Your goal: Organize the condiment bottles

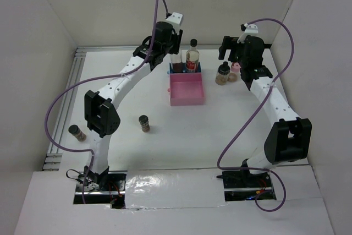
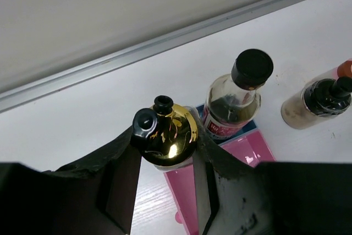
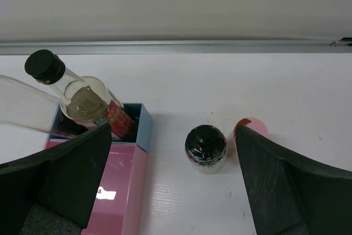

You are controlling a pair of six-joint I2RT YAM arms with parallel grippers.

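Note:
My left gripper [image 2: 166, 142] is shut on the clear glass bottle with the gold-black pourer [image 2: 166, 134] and holds it at the left of the blue tray [image 1: 184, 69]; in the top view the gripper [image 1: 168, 48] stands over it. The black-capped, red-labelled bottle [image 2: 239, 94] stands in the blue tray [image 1: 192, 55]. My right gripper [image 3: 173, 130] is open wide above a dark-lidded spice jar [image 3: 205, 147], and the pink-capped shaker [image 3: 252, 127] is partly hidden behind its right finger. Both stand right of the trays [image 1: 223, 74]. Two more spice jars stand at front left [image 1: 144, 123] and far left [image 1: 77, 132].
A pink tray [image 1: 187, 89] adjoins the blue tray on its near side. A metal rail [image 3: 176, 47] runs along the back wall close behind the bottles. White walls close in on three sides.

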